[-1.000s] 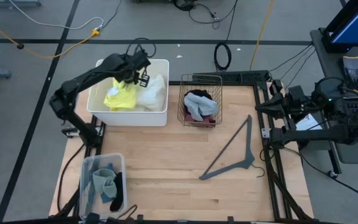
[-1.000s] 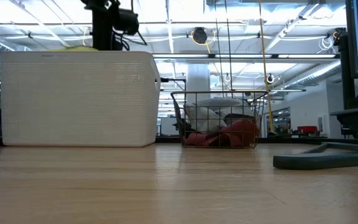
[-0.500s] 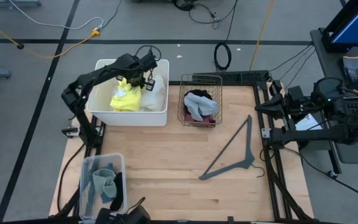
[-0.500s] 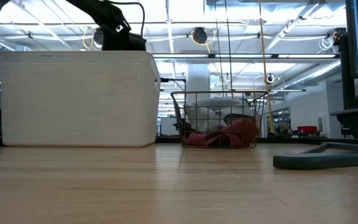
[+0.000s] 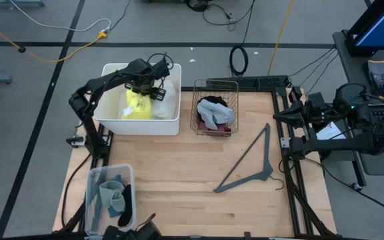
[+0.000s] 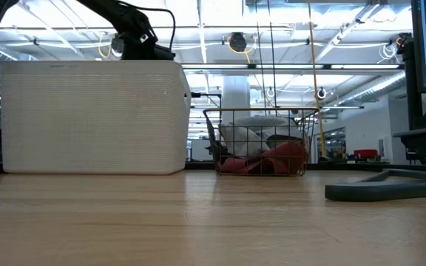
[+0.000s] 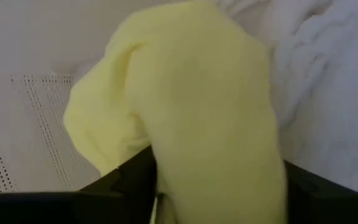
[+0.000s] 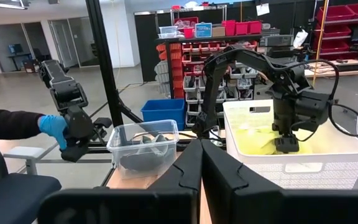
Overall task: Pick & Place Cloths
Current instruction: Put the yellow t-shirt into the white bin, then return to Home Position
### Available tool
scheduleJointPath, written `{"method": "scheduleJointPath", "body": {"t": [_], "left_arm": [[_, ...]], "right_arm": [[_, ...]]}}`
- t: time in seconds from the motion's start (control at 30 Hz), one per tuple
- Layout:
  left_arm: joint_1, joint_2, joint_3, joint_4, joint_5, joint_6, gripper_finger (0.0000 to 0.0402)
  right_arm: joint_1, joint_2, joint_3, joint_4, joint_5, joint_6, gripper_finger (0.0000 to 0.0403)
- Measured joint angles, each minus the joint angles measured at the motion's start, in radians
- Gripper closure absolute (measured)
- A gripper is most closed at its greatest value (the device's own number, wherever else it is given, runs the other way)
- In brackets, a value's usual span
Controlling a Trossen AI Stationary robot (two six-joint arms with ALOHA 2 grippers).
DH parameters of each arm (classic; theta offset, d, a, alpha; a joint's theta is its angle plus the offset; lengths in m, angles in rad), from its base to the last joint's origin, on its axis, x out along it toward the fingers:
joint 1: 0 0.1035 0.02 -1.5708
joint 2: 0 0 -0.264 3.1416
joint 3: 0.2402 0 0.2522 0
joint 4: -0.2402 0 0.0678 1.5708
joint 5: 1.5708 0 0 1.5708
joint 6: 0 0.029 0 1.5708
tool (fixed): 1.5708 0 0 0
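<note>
where it lies in the white bin (image 5: 108, 115), yellow cloth (image 5: 139, 105) lengthwise front-to-back, left jaws parted.

1. Your left arm rises from its base at the table's left edge and reaches toward the far left corner, elbow bent, forearm angled across.
2. Your left gripper (image 5: 145, 85) points downward there; its dark fingers (image 7: 129, 177) show spread apart in the wrist view.
3. Your right arm sits folded at the table's right edge, well apart from the left, its forearm level and aimed across the table.
4. Your right gripper (image 8: 202, 163) has its fingers pressed together, holding nothing.
</note>
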Motion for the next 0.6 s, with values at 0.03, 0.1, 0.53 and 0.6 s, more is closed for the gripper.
{"method": "scheduleJointPath", "body": {"t": [0.03,0.1,0.53,0.6], "left_arm": [[0.000,-0.007,0.000,-0.007,0.009,0.004,0.0170],[0.001,-0.026,0.000,-0.029,0.043,0.014,0.0146],[-0.076,-0.355,0.000,0.058,0.222,0.140,0.0066],[-0.113,-0.421,0.000,0.115,0.223,0.175,0.0065]], "right_arm": [[0.000,0.000,0.000,0.000,0.000,0.000,0.0402],[0.000,0.000,0.000,0.000,0.000,0.000,0.0402],[0.000,0.000,0.000,-0.008,0.000,0.000,0.0401],[0.000,0.000,0.000,-0.016,0.000,-0.002,0.0401]]}}
